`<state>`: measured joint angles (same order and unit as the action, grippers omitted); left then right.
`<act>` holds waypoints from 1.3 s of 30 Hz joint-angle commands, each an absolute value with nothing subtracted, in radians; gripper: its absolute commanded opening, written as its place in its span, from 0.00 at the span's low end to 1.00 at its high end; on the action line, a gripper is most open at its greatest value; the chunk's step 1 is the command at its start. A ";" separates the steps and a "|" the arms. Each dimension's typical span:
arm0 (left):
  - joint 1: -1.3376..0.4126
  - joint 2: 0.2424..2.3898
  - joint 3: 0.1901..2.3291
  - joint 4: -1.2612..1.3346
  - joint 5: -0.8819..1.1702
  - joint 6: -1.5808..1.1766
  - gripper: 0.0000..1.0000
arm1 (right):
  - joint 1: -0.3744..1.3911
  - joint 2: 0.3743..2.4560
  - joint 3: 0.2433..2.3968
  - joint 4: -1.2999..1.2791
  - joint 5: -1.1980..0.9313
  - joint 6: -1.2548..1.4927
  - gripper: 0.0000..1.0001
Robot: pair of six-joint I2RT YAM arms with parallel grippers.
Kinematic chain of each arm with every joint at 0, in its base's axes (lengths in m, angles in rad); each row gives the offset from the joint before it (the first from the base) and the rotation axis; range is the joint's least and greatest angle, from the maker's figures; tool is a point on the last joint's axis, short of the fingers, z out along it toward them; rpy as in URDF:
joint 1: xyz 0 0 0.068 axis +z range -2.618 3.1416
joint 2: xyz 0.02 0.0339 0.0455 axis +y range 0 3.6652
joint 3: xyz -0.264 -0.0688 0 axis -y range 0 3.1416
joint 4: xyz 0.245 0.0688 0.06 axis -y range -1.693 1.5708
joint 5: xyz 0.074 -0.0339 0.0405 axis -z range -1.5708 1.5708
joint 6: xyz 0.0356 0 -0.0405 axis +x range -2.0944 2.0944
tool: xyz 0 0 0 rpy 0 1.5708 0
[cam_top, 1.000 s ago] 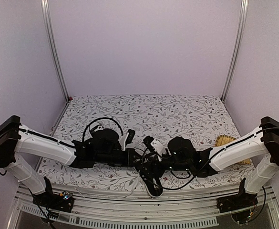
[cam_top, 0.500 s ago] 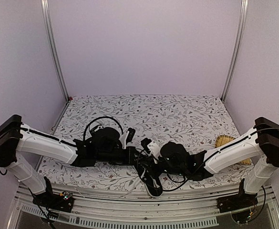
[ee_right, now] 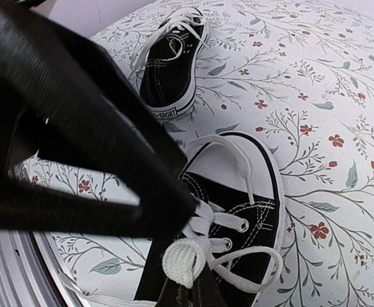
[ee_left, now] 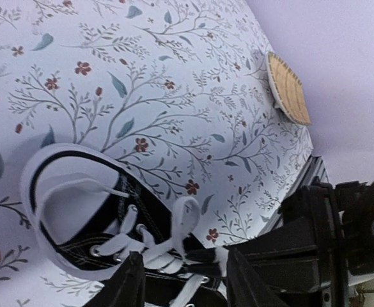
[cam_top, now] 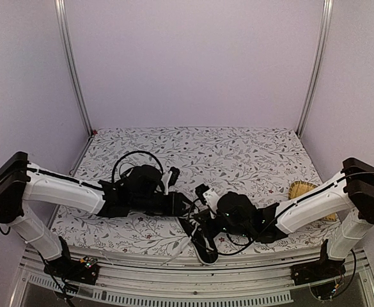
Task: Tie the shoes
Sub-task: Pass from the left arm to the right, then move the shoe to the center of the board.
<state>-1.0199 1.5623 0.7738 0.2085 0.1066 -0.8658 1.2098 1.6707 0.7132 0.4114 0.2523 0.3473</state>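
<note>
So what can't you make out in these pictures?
Left wrist view: the shoe's heel, cut off by the bottom edge.
Right wrist view: the right gripper's fingertips, cut off below, so its hold on the lace is unclear.
Top view: that lace, too small to follow.

The right gripper (ee_right: 188,289), open a second ago, now pinches a lace (ee_right: 181,261); the left gripper (ee_left: 185,283), shut before, stands parted.

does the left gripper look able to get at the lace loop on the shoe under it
Probably yes: the left gripper is open over the shoe, the loop just ahead of its fingers with nothing between. The right gripper, shut on a lace, sits close and may crowd it.
</note>
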 commanded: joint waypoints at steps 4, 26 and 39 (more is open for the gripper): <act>-0.893 1.594 0.863 -0.013 0.029 -0.722 0.45 | 1.207 1.636 0.693 0.426 0.272 0.392 0.02; -0.878 1.721 0.926 -0.102 0.022 -0.681 0.00 | 1.206 1.640 0.703 0.427 0.273 0.409 0.02; -0.905 1.399 0.566 0.103 0.113 -0.886 0.00 | 1.205 1.642 0.736 0.367 0.265 0.519 0.02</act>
<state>-0.8875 1.4231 0.6594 -0.0231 0.0387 -0.7864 1.2098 1.6646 0.7097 0.3958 0.2646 0.4564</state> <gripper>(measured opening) 0.004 0.024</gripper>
